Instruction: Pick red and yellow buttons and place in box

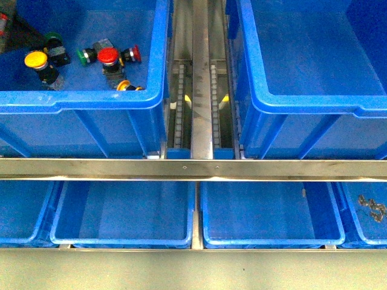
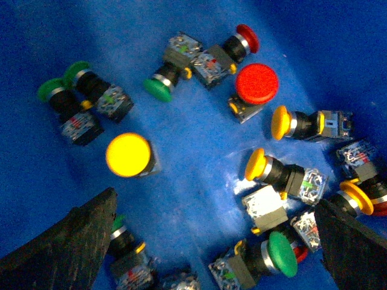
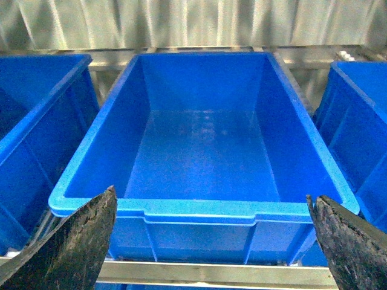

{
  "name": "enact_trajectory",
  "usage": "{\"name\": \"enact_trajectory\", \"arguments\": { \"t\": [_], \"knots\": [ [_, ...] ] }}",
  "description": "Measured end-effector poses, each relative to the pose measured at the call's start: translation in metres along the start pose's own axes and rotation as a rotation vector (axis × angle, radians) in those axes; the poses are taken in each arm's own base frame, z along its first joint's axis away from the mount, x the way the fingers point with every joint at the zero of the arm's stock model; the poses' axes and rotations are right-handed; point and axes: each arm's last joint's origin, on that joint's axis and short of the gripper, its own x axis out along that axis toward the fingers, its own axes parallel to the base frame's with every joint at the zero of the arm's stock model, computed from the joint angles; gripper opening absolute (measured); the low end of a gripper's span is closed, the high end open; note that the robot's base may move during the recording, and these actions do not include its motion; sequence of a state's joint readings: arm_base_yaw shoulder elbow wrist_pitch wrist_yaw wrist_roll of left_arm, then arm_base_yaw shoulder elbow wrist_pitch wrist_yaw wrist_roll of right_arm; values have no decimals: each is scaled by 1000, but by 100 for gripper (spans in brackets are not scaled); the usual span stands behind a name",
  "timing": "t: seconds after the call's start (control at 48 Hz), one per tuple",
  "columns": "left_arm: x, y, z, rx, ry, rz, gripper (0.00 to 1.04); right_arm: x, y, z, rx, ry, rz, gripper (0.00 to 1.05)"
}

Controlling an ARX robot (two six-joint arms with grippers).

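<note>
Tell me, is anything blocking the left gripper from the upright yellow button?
Nothing visible. Only bare floor of the deep blue plastic crate lies between the open left gripper and the yellow round-capped push-button switch.

Left gripper (image 2: 214,199), black fingers (image 2: 66,241) spread wide — right gripper (image 3: 211,194), parted just as wide

The right-hand box (image 3: 199,210) is wide open on top and totally bare inside, so there's loads of room to come straight down. Only its tall walls get in the way. In the left crate (image 1: 91,98) the upright yellow button (image 2: 128,154) has clear blue floor all round it. Over by the red button (image 2: 257,83) it's crowded, with switches lying nearly touching. A narrow metal track (image 1: 201,90) splits the two, and a steel rail (image 1: 193,169) crosses in front of both.
</note>
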State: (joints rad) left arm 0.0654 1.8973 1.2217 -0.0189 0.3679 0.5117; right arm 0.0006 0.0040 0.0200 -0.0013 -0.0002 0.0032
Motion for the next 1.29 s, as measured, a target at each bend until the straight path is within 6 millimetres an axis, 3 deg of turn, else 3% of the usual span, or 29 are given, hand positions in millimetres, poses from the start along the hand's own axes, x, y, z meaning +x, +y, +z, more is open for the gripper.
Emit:
{"name": "enact_trajectory", "arguments": {
  "t": [0.313,0.667,1.084,1.292],
  "knots": [
    [88,-4,1,84,71,-93,97,0,0,0,0,0,0,98],
    [141,-22,14,114,45,-162,97,0,0,0,0,0,0,98],
    [158,-19,8,91,52,-172,97,0,0,0,0,0,0,98],
    [159,-17,12,83,18,-166,65,0,0,0,0,0,0,98]
  ]
}}
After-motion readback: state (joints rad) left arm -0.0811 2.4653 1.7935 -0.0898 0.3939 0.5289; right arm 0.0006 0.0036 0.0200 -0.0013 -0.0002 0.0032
